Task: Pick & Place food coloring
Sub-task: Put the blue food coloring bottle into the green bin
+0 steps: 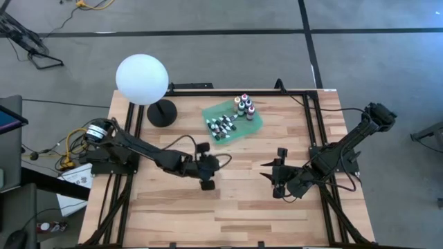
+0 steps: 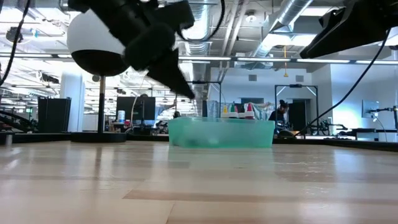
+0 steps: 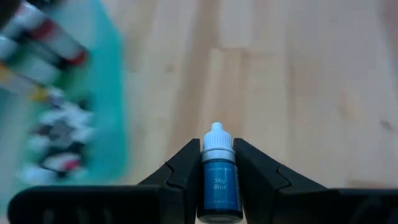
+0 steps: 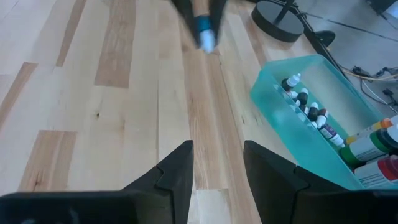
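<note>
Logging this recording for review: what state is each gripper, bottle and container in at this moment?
Left gripper: shut on the Sky Blue dropper bottle, above the table.
Sky Blue dropper bottle: held, white tip pointing away from the wrist.
Right gripper: open, empty, over bare wood.
Green tray: on the table, holding the other bottles.
Other bottles: in the tray.

Premises: an open-plan robotics lab or workshop. Exposed ceiling ducts [image 2: 298,18], equipment racks [image 2: 53,113] and concrete floor [image 1: 228,62] confirm this.

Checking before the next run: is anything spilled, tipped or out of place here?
Nothing stands out. The bottles sit inside the green tray, none fallen onto the table. One blue dropper bottle is out only because the left gripper holds it; the right gripper is empty.
</note>
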